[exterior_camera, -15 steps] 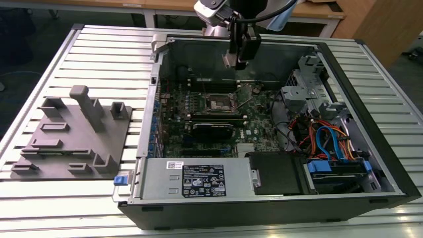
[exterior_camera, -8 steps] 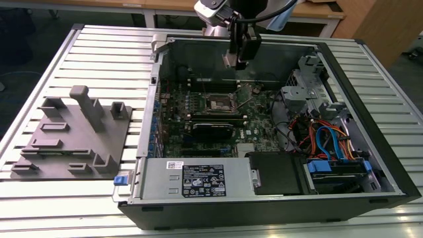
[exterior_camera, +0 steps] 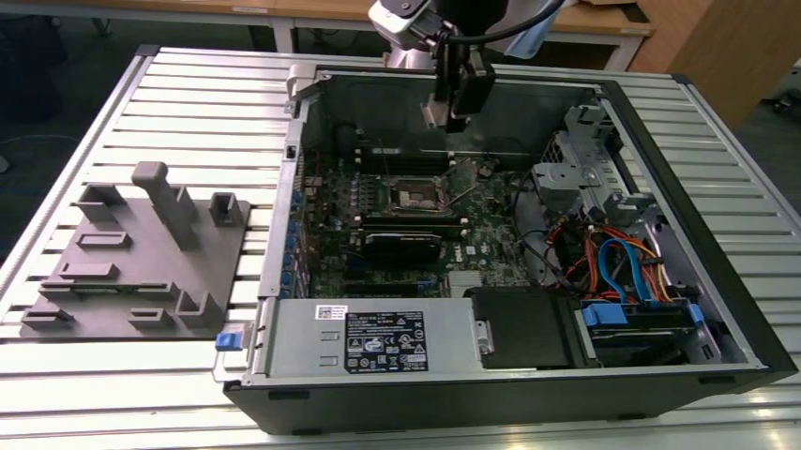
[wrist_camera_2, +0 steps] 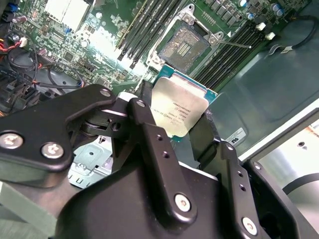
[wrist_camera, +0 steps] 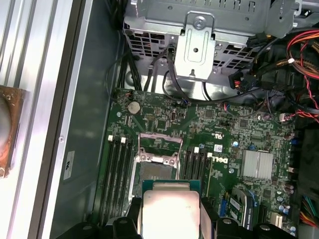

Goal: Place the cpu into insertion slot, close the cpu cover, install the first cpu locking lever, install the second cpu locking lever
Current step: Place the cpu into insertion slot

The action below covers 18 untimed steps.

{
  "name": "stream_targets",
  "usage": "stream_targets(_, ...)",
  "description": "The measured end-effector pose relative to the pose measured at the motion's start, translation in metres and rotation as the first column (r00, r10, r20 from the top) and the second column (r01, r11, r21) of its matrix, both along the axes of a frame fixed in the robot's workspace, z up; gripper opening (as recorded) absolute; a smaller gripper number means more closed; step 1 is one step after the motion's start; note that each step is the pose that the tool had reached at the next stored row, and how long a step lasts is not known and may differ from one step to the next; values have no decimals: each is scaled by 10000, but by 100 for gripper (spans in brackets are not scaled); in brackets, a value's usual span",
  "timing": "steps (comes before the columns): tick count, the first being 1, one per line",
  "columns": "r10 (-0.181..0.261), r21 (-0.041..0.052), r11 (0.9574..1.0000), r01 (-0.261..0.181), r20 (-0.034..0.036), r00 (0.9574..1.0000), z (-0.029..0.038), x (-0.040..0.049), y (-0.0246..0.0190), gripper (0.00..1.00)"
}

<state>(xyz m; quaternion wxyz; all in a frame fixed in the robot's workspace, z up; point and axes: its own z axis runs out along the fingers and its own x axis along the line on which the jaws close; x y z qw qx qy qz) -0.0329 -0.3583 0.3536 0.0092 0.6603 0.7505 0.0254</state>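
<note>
One cpu (wrist_camera_2: 179,107), lower edge hidden by my fingers (wrist_camera_2: 149,149), pinched in my gripper (exterior_camera: 451,117) at the exterior view's upper centre. One insertion slot (wrist_camera: 152,172), part-hidden behind the cpu in the first wrist view.

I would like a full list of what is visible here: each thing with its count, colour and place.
computer case: one, black, open, on the table
table: one, silvery, slatted
fixture plate: one, grey, on the table, to the exterior view's left of the case
motherboard: one, green, inside the case
insertion slot: one, black with a metal rim, on the motherboard, empty
cpu cover: one, silvery, swung up at the slot's edge
memory slots: several, black, on both sides of the slot
cables: a bundle, orange, blue and red, at the exterior view's right
cpu: one, silvery top, held above the board
end effector: one, black, shut on the cpu
</note>
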Motion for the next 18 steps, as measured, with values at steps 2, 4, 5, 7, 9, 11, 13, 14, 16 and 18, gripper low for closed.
stream_targets(2, -10, -1, 10000, 10, -57, 10000, -1, 4, 0, 54)
stream_targets(4, -25, -2, 10000, 25, -185, 9998, -4, 7, 0, 54)
stream_targets(5, -33, -3, 10000, 33, -263, 9996, -5, 8, 0, 54)
stream_targets(7, -42, -4, 10000, 42, -330, 9994, -6, 8, 0, 54)
stream_targets(9, -43, -4, 10000, 43, -331, 9994, -6, 8, -1, 54)
stream_targets(11, -42, -2, 10000, 42, -331, 9994, -7, 8, 0, 54)
stream_targets(13, -42, -2, 10000, 42, -331, 9994, -7, 8, 0, 54)
stream_targets(14, -45, -2, 10000, 44, -331, 9994, -9, 9, 0, 54)
stream_targets(16, -103, 1, 9999, 103, -330, 9994, -18, 9, 0, 54)
stream_targets(18, -303, -1, 9995, 303, -331, 9990, -30, 9, 2, 54)
